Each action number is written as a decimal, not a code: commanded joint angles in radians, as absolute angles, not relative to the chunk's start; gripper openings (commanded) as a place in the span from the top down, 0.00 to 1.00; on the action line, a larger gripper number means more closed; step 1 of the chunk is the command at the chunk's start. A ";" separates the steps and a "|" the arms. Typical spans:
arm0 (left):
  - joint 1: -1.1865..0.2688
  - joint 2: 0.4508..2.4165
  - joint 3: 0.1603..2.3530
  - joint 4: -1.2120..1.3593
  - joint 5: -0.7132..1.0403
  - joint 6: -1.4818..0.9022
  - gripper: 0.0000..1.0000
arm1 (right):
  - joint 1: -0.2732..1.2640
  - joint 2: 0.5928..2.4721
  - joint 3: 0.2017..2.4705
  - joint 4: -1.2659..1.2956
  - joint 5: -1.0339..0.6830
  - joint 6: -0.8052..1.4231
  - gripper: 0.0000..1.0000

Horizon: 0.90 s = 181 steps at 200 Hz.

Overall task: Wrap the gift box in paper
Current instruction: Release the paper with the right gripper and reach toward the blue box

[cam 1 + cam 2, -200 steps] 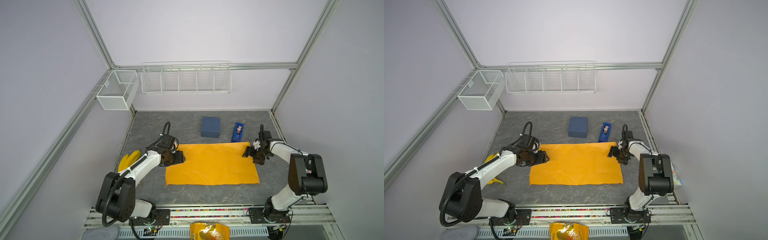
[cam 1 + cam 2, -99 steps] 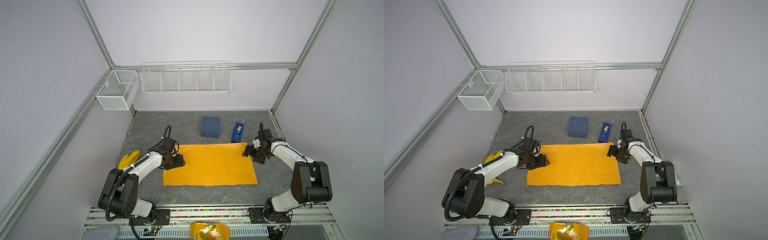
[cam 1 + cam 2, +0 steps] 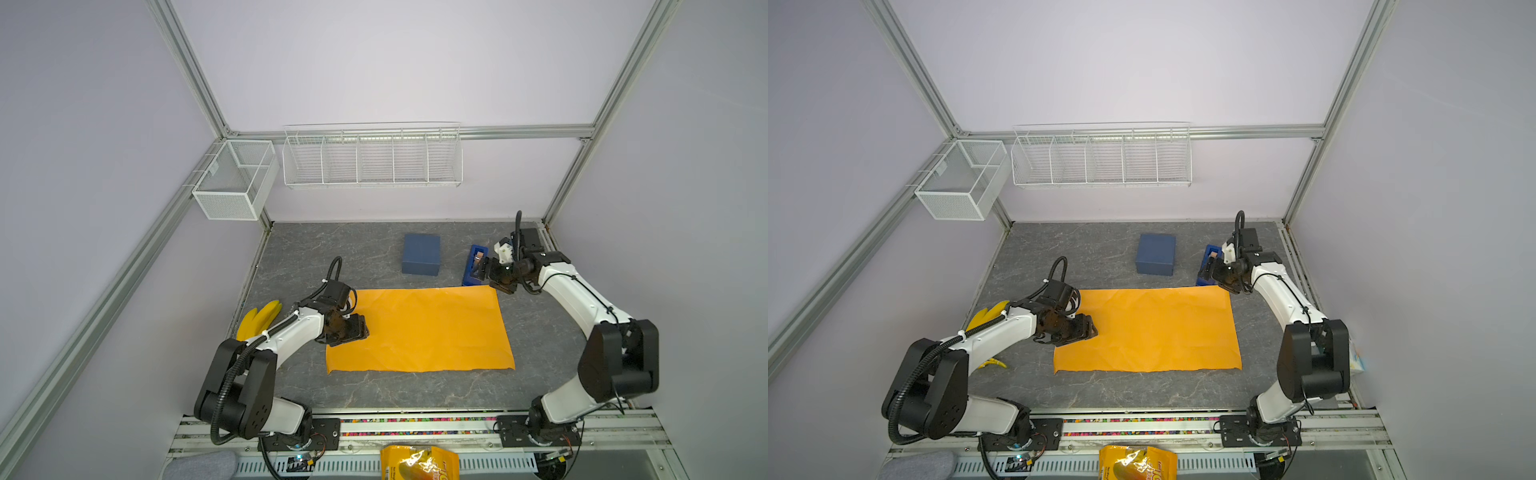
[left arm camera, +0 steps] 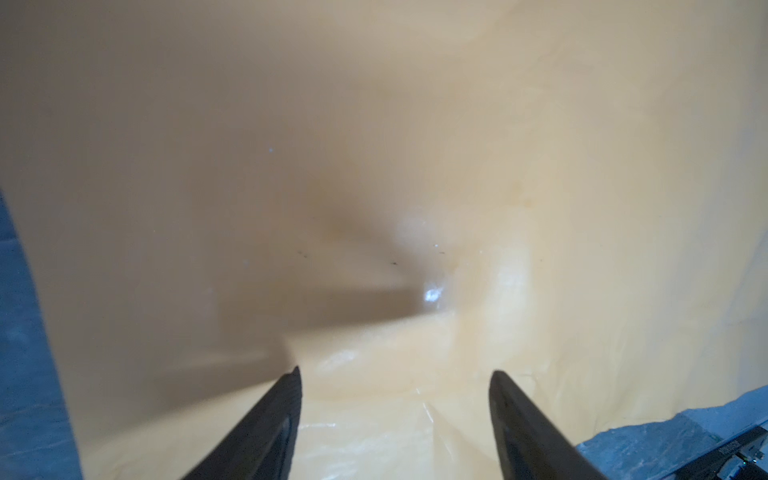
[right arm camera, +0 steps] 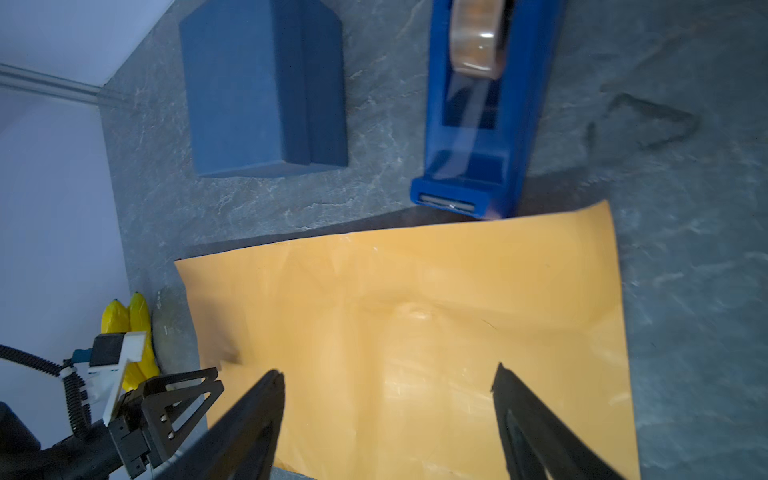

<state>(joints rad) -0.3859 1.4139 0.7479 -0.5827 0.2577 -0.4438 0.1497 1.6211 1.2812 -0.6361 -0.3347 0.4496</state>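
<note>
Paper (image 3: 419, 328) lies flat on the bench (image 3: 374, 390), long axis left–right. Left pincer (image 3: 358, 328) is wide and empty, over the paper's left edge. Right pincer (image 3: 484, 272) is wide and empty, at the far-right corner. Gift box (image 3: 420, 254) sits beyond the far edge, off the paper. Right arm looks nearer, with the tape dispenser (image 3: 475, 264) between.

The gift box (image 3: 421, 254) is a matte navy, squarish cardboard box, low and flat-topped. It is closed and sits squarely toward the back of the grey marbled tabletop (image 3: 316, 249), near the middle. It is bare and clear of the paper (image 3: 424, 328), with a strip of table between them. The paper is a large plain orange rectangle spread flat in front of the box, long side across and lightly creased. Its near edge looks faintly wavy, and it may buckle slightly near its left edge, though the close view there is blurred.
</note>
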 commanded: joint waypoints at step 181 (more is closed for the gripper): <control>-0.380 1.562 1.106 -0.479 0.285 -0.367 0.29 | 0.298 2.342 1.993 -0.582 -0.479 0.451 0.47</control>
